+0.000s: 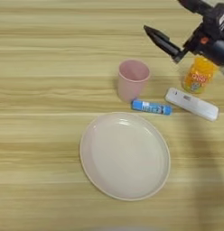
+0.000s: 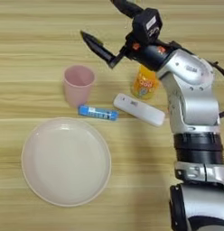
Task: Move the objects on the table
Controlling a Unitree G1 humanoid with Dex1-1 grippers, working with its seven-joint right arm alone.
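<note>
The orange juice bottle (image 2: pixel 144 84) stood upright toward the far right of the table (image 2: pixel 41 36), its cap hidden under your wrist, with the white remote-like device (image 2: pixel 139 109) lying just in front of it. You would have found it light, smooth and a little slippery, I judge, so the place to take it was around the body below the cap, squarely from the side. The blue tube (image 2: pixel 98 113) lay flat between the remote and the pink cup (image 2: pixel 78 84), close to the cup's base; small and round, it looked apt to roll and would have wanted a pinch across its middle. The cup stood upright and empty, stiff and light, best taken by the rim or wall. The beige plate (image 2: pixel 37 180), nearest you and bare, was broad and only graspable at its edge.

Your right gripper (image 2: pixel 105 25) hung above the bottle with its two black fingers spread wide, holding nothing.
</note>
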